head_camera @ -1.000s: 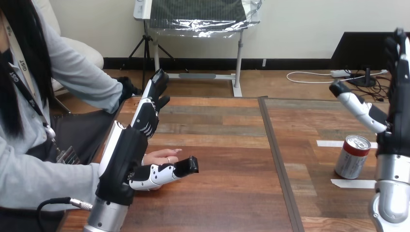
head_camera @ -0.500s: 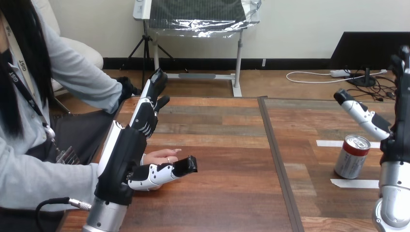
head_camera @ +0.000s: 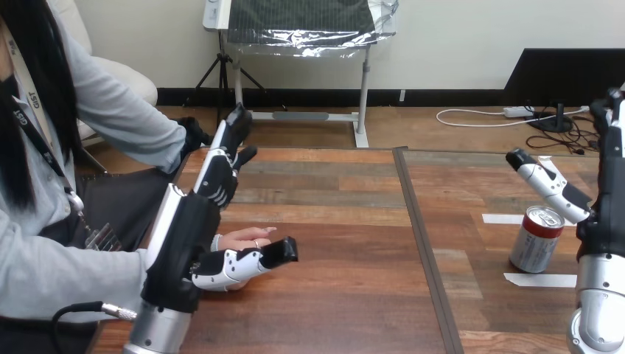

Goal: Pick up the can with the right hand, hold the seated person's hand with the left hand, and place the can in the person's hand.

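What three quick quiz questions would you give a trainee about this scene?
1. True or false: the right hand has the can in its grasp.
2. Where is the person's hand? A: on the can. B: low on the table, beside the left hand. C: raised high over the table.
3. Fill in: the can stands ___ between two tape strips.
Key: 1 false; 2 B; 3 upright.
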